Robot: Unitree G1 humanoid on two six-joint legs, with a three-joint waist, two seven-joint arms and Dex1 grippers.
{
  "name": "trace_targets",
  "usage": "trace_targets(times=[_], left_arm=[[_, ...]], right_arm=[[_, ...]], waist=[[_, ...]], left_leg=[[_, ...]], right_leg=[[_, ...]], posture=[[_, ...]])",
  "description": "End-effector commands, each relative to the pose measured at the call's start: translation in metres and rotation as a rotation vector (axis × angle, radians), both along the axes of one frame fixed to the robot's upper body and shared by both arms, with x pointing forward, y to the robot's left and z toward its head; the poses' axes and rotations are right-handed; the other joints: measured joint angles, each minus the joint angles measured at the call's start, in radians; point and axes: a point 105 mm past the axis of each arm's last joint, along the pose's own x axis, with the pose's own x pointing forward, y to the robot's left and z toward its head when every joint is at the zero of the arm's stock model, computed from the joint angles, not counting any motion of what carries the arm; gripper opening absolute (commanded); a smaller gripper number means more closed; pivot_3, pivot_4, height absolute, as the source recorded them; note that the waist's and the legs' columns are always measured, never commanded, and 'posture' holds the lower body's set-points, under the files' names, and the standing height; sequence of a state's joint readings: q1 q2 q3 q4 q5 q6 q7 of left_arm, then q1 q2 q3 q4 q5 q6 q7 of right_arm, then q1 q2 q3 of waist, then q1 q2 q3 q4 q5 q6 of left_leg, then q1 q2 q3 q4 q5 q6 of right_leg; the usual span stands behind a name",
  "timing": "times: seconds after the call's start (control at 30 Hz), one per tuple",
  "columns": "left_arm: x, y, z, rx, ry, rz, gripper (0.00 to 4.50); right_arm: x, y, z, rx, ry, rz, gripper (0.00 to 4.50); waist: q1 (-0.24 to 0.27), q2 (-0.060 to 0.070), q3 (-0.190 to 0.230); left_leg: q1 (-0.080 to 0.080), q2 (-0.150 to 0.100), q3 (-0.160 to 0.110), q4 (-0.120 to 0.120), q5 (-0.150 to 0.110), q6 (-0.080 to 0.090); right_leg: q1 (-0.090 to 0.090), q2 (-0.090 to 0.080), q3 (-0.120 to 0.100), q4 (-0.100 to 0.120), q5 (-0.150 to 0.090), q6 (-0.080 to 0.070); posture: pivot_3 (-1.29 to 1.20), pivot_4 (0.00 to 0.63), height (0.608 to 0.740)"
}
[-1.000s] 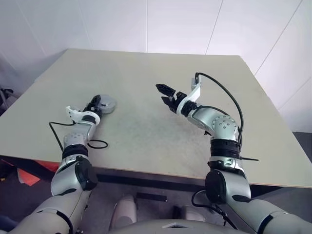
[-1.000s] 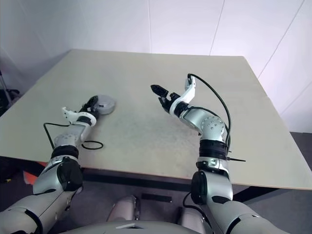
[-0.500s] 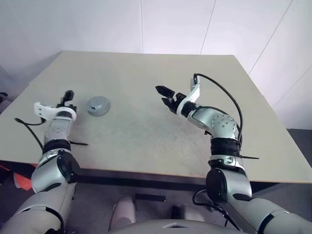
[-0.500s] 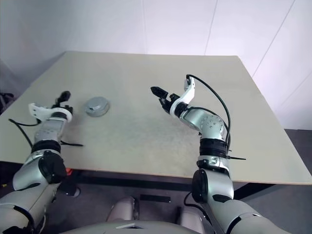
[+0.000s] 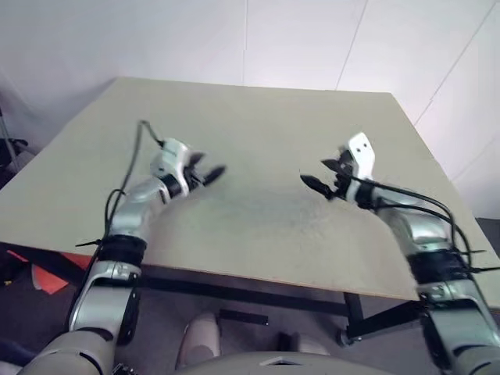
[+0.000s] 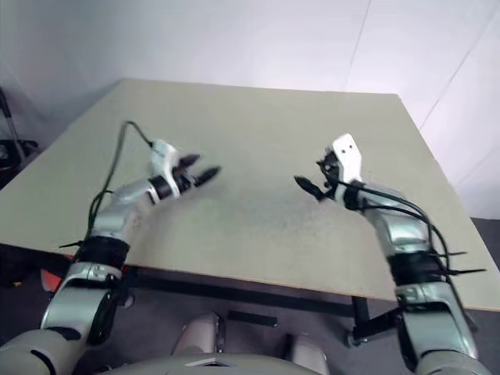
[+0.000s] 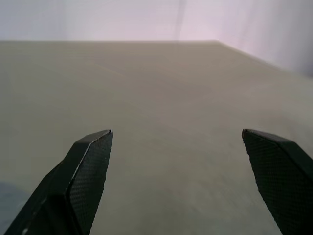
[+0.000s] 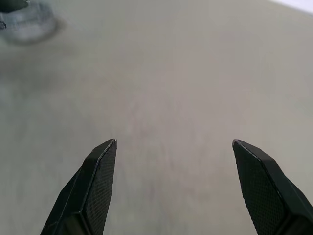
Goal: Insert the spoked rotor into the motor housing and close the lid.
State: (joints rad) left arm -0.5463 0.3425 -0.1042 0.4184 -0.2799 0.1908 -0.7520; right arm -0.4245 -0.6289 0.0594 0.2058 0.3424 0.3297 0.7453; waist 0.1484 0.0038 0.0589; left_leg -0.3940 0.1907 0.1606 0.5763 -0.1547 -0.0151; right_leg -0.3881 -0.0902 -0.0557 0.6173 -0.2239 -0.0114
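Note:
The motor housing (image 8: 27, 23) is a round silvery-grey part on the beige table (image 5: 258, 117), seen in the right wrist view beyond my right gripper. Its top is too blurred to tell the lid apart. In the head views my left hand covers it. The spoked rotor is out of view. My left gripper (image 5: 207, 166) hovers over the table left of centre, pointing right, its fingers (image 7: 88, 161) wide open and empty. My right gripper (image 5: 314, 173) is right of centre and points left toward it. It is open, with nothing between its fingers (image 8: 95, 186).
Bare tabletop lies between the two grippers. A black cable (image 5: 129, 168) loops over my left forearm. The table's front edge (image 5: 258, 283) runs close below both arms. White walls (image 5: 297, 39) stand behind the table.
My left arm let go of the housing, swung out to the table's left edge, then came back right over it with the wrist rolled. My right arm moved right and rolled. The camera shifted.

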Motion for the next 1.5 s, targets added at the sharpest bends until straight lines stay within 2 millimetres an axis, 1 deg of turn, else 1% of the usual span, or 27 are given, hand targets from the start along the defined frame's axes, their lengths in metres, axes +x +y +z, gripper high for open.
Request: trace_targets(times=[0.03,0.07,0.13,0.2,0.37,0.57,0.8,1.23,1.5], left_arm=[[-0.011,-0.015,0.005,0.082,-0.079,-0.113,4.48],[-0.010,-0.015,0.003,0.079,-0.074,-0.110,4.48],[-0.008,-0.015,0.003,0.072,-0.072,-0.097,4.48],[-0.008,-0.015,0.002,0.072,-0.072,-0.096,4.48],[-0.009,-0.014,0.001,0.070,-0.069,-0.099,4.48],[-0.008,-0.011,-0.001,0.081,-0.063,-0.086,4.48],[-0.009,-0.012,-0.007,0.103,-0.051,-0.094,4.48],[-0.004,-0.010,-0.003,0.114,-0.067,-0.079,4.48],[-0.008,-0.007,-0.007,0.112,-0.065,-0.064,4.48]], right_arm=[[-0.007,0.005,0.012,-0.025,-0.043,0.109,4.27],[-0.006,0.002,0.011,-0.033,-0.040,0.099,4.27],[-0.002,-0.002,0.010,-0.045,-0.043,0.078,4.27],[0.000,-0.002,0.007,-0.048,-0.042,0.074,4.27],[0.001,0.003,0.003,-0.046,-0.037,0.078,4.27],[0.007,0.003,0.002,-0.052,-0.046,0.059,4.27],[0.009,0.005,-0.003,-0.056,-0.047,0.047,4.27],[0.016,0.011,-0.002,-0.051,-0.061,0.048,4.27],[0.019,0.013,-0.002,-0.060,-0.059,0.063,4.27]], waist=[[-0.021,0.000,0.000],[-0.028,0.000,0.000],[-0.031,0.000,0.000],[-0.030,0.001,0.000],[-0.025,0.001,0.000],[-0.025,0.001,0.000],[-0.025,0.001,0.000],[-0.025,0.001,0.000],[-0.025,0.001,0.000]], left_leg=[[0.002,0.001,0.001,0.000,0.000,0.000],[0.004,0.002,0.002,0.000,0.000,0.000],[0.007,0.003,0.004,0.000,0.000,0.000],[0.010,0.004,0.005,0.000,-0.001,0.002],[0.010,0.002,0.010,0.002,-0.002,0.004],[0.010,0.002,0.011,0.003,-0.002,0.006],[0.010,0.002,0.011,0.003,-0.002,0.007],[0.010,0.002,0.011,0.003,-0.002,0.007],[0.010,0.002,0.011,0.003,-0.002,0.007]], right_leg=[[-0.001,0.000,0.000,0.002,-0.002,-0.003],[0.000,0.001,0.000,0.004,-0.004,-0.008],[0.000,0.002,0.000,0.006,-0.005,-0.010],[0.003,0.002,0.000,0.006,-0.005,-0.011],[0.004,0.000,0.001,0.006,-0.003,-0.013],[0.004,0.000,0.001,0.006,-0.003,-0.014],[0.004,0.000,0.002,0.005,-0.003,-0.014],[0.004,0.000,0.002,0.005,-0.003,-0.014],[0.004,0.000,0.002,0.005,-0.003,-0.014]], posture=[[0.00,0.000,0.740],[0.00,0.000,0.740],[0.00,0.000,0.740],[0.00,0.000,0.740],[0.00,0.000,0.740],[0.00,0.000,0.740],[0.00,0.000,0.740],[0.00,0.000,0.740],[0.00,0.000,0.740]])
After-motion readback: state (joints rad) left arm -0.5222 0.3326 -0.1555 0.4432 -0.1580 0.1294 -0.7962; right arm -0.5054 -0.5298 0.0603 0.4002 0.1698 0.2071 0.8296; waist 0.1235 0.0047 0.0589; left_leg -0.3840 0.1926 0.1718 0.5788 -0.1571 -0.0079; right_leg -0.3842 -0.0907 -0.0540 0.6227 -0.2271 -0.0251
